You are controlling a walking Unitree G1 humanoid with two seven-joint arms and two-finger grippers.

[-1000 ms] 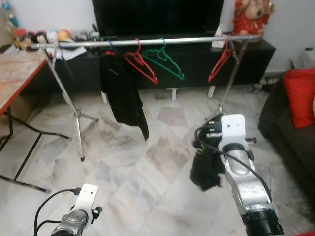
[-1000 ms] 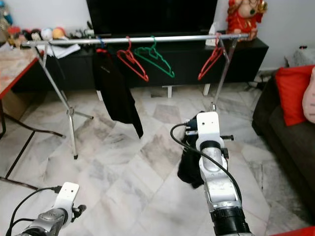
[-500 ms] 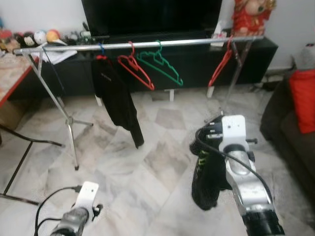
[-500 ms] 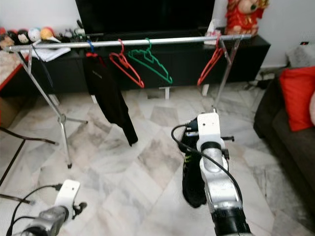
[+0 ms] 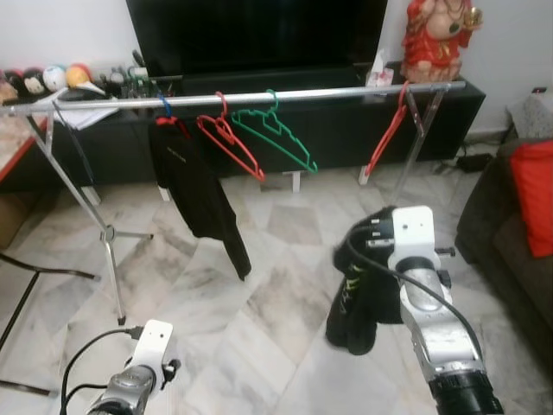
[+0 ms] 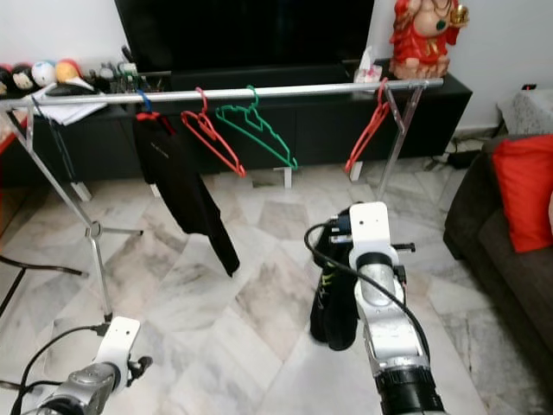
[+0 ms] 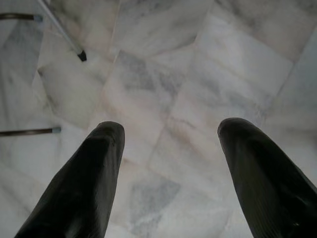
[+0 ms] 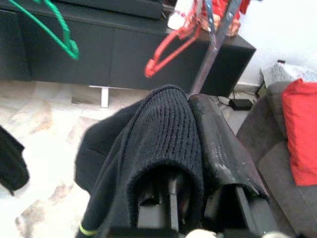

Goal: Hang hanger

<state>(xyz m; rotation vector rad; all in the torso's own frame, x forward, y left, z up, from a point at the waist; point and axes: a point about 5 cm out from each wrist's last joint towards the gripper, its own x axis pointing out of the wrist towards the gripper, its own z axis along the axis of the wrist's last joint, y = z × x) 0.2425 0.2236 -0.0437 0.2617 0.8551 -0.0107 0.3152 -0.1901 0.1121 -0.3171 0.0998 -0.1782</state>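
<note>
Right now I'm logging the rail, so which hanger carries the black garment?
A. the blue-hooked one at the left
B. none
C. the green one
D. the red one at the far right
A: the black garment hangs from the blue-hooked hanger on the rail; the green hanger is bare.

Marble floor [image 5: 259, 346] noted, pale grey with diagonal veined tiles. A large dark television [image 5: 259, 39] is set against the back wall on a long black cabinet [image 5: 346, 112]. A red seated figurine [image 5: 436, 39] is placed at the cabinet's right end, with a tissue box [image 5: 376, 73] just beside it. Coloured balls [image 5: 52, 78] and loose papers [image 5: 73, 95] are seen at the cabinet's left end. A dark sofa [image 5: 492, 233] is found at the right edge, a red cushion [image 5: 534, 194] resting on it. A red-edged table [image 5: 9, 143] is glimpsed far left, with black metal legs [image 5: 34, 268] below.
</note>
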